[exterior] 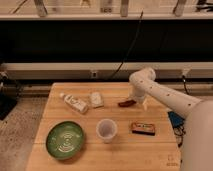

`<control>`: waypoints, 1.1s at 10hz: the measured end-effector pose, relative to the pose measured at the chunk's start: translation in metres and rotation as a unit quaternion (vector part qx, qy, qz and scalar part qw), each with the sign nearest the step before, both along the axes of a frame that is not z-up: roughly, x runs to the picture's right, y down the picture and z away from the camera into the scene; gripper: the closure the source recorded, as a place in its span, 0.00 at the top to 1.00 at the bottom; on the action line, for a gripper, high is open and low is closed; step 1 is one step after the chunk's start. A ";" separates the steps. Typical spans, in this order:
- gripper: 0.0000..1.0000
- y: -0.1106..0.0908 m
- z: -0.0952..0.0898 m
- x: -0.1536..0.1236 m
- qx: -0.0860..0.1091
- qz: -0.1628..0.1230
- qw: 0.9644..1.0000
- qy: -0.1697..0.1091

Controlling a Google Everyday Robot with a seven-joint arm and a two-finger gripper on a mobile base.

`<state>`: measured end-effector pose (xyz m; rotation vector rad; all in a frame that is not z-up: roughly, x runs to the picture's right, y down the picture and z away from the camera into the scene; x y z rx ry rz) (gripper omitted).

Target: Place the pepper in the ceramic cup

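Slender dark-red pepper [127, 103], tool [136, 99] seemingly just beside

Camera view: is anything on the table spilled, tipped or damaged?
Nothing stands out. The ceramic cup stands upright, the pepper lies on the table beside the gripper, and no spill shows.
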<state>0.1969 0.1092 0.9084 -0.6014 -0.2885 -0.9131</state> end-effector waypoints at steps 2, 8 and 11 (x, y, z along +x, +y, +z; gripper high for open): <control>0.80 -0.005 0.005 -0.006 0.000 0.005 1.000 0.001; 0.61 -0.011 0.025 -0.007 -0.018 0.035 0.999 0.016; 0.29 -0.009 0.027 -0.007 -0.028 0.041 0.999 0.016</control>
